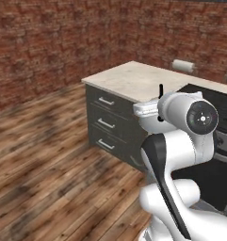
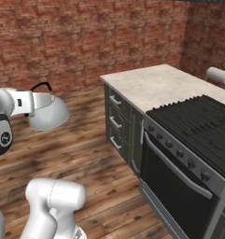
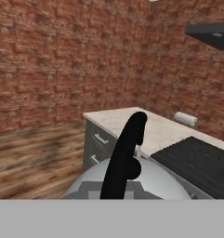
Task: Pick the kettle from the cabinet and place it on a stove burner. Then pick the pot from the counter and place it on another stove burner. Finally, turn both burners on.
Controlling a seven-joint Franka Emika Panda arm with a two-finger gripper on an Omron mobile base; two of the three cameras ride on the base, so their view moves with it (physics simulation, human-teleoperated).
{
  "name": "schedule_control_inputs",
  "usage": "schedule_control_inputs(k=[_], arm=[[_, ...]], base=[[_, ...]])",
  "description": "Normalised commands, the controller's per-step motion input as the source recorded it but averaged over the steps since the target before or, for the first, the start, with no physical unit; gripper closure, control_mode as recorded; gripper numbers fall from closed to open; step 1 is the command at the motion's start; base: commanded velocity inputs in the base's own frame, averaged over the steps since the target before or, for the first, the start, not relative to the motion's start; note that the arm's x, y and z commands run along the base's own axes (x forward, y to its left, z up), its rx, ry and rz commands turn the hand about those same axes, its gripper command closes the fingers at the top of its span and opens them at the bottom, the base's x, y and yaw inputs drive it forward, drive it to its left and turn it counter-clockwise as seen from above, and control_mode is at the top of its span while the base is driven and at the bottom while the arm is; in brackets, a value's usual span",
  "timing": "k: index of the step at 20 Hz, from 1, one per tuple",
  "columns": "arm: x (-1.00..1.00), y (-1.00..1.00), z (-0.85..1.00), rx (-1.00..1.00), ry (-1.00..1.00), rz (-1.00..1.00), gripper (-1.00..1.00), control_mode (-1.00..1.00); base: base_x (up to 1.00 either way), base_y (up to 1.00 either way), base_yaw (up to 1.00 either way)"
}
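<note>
The kettle [image 2: 48, 113] hangs upright below the claw [image 2: 33, 103], its black handle [image 3: 125, 155] arching upward; silvery-white, dome-shaped. The claw is clamped tight on that handle.

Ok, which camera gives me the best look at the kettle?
The right base view: the kettle shows whole there, dome and arched handle, held out over the floor. The hand view shows just its handle and dome top up close. In the left base view the arm hides nearly all of it.

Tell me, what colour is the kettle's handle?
Black. The kettle has a thin black handle, clearest in the hand view.
</note>
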Motion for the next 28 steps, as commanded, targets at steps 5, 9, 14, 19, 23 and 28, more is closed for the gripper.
schedule_control_inputs(k=[5, 9, 14, 19, 23, 28], arm=[[0.0, 0.0, 0.0, 0.0, 0.0, 0.0, 1.0, 1.0], [0.0, 0.0, 0.0, 0.0, 0.0, 0.0, 1.0, 1.0], [0.0, 0.0, 0.0, 0.0, 0.0, 0.0, 1.0, 1.0], [0.0, 0.0, 0.0, 0.0, 0.0, 0.0, 1.0, 1.0], [0.0, 0.0, 0.0, 0.0, 0.0, 0.0, 1.0, 1.0], [0.0, 0.0, 0.0, 0.0, 0.0, 0.0, 1.0, 1.0]], base=[[0.45, -0.15, -0.23], [0.49, -0.17, -0.22], [0.5, -0.17, -0.22], [0.55, -0.12, -0.22], [0.56, -0.01, -0.24], [0.5, 0.0, -0.21]])
